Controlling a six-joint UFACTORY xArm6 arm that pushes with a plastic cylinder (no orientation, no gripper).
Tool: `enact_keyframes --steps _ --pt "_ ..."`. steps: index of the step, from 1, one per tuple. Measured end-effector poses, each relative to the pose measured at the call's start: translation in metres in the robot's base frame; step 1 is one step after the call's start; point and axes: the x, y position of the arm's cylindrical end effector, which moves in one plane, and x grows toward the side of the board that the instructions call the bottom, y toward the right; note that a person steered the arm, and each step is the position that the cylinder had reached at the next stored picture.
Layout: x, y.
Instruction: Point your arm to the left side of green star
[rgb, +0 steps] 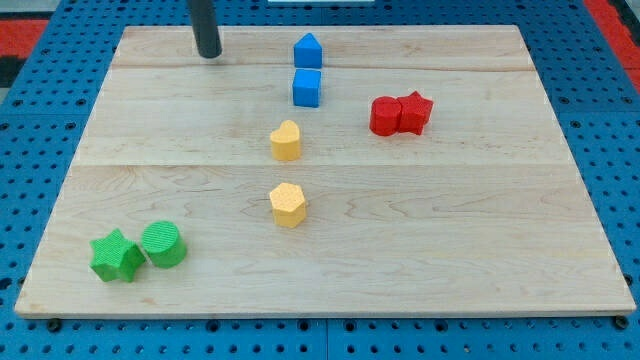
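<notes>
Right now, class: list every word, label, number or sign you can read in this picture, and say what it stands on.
None: no text, number or sign can be read anywhere.
The wooden board shows only grain.
The green star, the other coloured blocks and my tip carry no markings.
The blue pegboard around the board has only holes.

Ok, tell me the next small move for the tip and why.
Probably slide my tip toward the view's bottom-left, staying near the board's left edge. It sits near the view's top, far from the green star at bottom-left. The green cylinder touches the star's right, so approaching from the left avoids it.
</notes>
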Motion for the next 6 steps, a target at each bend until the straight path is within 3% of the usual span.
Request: enact_keyframes --steps 2,3,5,6 --pt "0.113 0.010" --pt "0.155 -0.025" --pt "0.185 -0.137" --pt "0.198 -0.149"
